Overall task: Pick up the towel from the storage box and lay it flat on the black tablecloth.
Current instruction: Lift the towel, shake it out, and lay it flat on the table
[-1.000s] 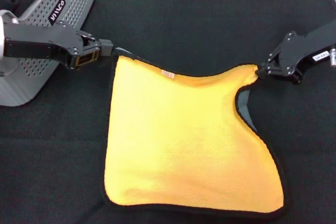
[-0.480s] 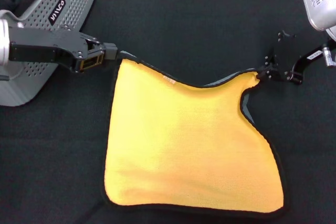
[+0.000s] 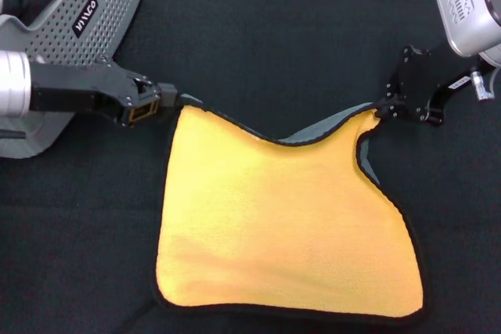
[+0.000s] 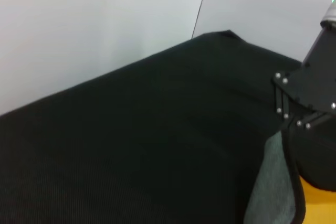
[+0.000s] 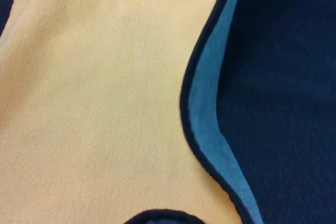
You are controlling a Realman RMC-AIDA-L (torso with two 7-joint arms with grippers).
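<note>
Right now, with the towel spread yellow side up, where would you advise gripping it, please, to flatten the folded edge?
I would grip the towel at the far edge's sagging middle, where the grey underside shows, coming from the far side. The left gripper and right gripper already pinch the two far corners, so that slack between them has curled over; the near edge lies flat on the black tablecloth.

Fluffy cloth towel (image 3: 282,217) — matt black tablecloth (image 3: 274,44).
</note>
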